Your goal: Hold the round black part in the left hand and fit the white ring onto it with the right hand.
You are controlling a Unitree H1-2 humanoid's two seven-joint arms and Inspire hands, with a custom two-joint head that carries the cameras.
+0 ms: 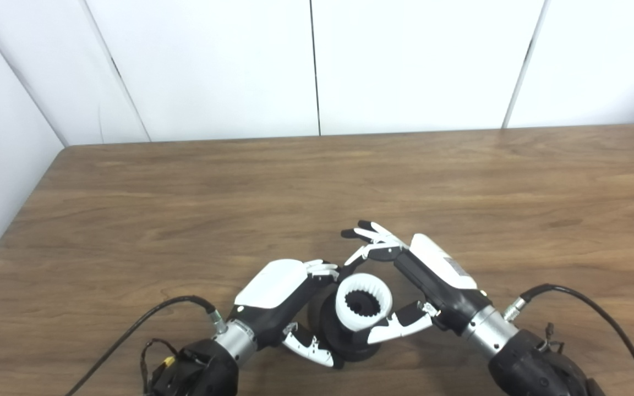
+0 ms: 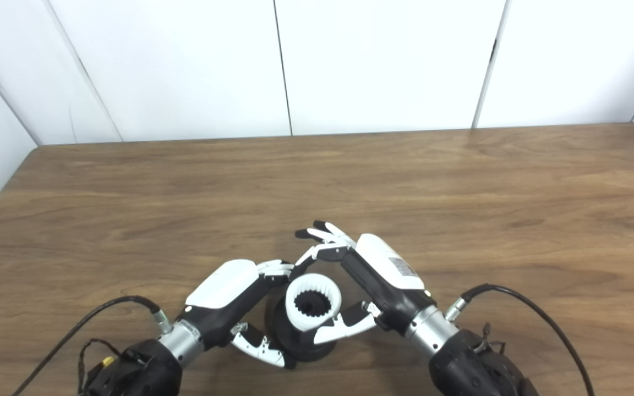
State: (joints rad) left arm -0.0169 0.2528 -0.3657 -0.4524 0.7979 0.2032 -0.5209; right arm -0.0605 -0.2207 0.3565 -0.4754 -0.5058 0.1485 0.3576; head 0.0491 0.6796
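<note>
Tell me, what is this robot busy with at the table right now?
It is putting two pieces together. The left hand grips a round black part low over the wooden table. A toothed white ring sits on top of that part, and the right hand is around it, thumb against its near side, other fingers spread past the far side. Whether the ring is fully seated is unclear.

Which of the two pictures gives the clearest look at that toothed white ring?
The left eye view: the white ring sits a little larger there, its inner teeth plain. The right eye view shows the same ring, slightly smaller, on the black part between both hands.
</note>
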